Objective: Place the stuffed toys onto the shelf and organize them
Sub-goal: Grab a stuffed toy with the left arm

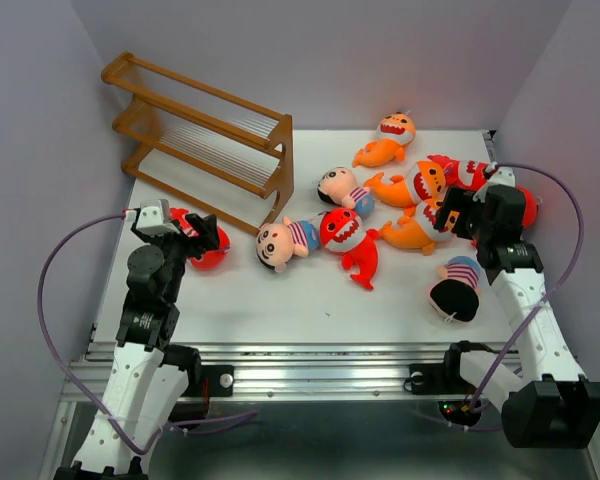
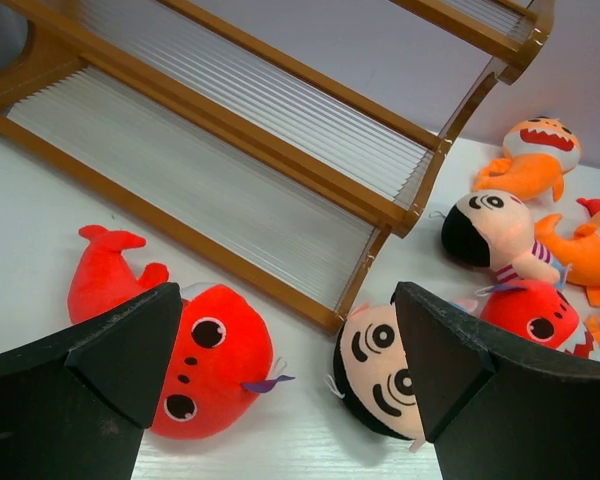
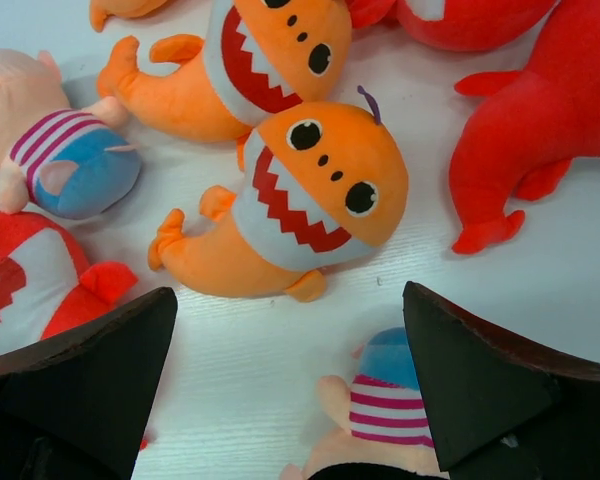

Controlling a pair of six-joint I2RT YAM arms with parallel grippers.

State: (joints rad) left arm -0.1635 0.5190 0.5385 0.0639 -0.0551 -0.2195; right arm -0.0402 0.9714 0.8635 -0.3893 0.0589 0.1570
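Left fingers [image 2: 100,380] are hanging released above a red shark [image 2: 215,350], right fingers [image 3: 80,370] released above an orange shark [image 3: 320,190]; the shelf [image 1: 283,160] is waiting upper left. Crowded neighbours are risking getting pinched too.

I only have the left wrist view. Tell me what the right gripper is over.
Observer: The right gripper, jaws open, hangs above an orange plush shark with a white toothy mouth.
Operator: Report any toy near it that I can't see.
Observer: A black-haired plush boy in a striped shirt lies apart from the others, near the white table's front edge.
Operator: Check the shelf.
Observer: The brown wooden rack has three tiers; the top view shows no toy on any.
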